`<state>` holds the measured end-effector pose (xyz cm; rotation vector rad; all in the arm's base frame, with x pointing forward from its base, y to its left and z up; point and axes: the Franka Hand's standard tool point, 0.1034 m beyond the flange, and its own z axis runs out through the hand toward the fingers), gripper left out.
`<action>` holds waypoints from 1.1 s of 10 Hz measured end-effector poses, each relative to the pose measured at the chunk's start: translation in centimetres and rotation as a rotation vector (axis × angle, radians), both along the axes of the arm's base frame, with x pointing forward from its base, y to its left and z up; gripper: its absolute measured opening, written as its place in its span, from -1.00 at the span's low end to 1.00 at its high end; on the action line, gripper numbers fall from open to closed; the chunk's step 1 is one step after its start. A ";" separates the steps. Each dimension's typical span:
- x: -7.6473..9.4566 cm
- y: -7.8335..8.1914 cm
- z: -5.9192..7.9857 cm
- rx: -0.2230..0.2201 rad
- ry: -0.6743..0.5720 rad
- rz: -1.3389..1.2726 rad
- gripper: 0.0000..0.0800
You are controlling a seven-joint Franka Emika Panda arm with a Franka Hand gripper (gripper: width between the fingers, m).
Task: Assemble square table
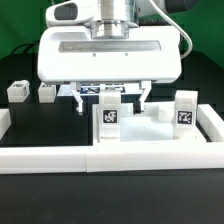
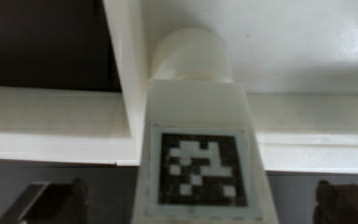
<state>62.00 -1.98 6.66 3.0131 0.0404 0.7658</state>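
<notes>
backdrop: green backdrop (image 1: 14, 25) | surface: black tabletop (image 1: 45, 125) | edging: white border bars (image 1: 45, 160) | light: even

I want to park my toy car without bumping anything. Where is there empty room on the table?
The bare black table in front of the two loose leg blocks, bordered by the left bar, the front bar and the slab. It is crowded around the standing leg, where the open claw straddles it.
</notes>
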 end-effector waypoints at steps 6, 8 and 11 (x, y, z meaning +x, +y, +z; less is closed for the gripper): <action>-0.3 0.2 0.2 0.103 0.118 -0.067 0.62; 0.0 0.3 0.9 0.173 0.201 -0.135 0.62; -0.8 1.5 0.6 0.240 0.401 -0.131 0.62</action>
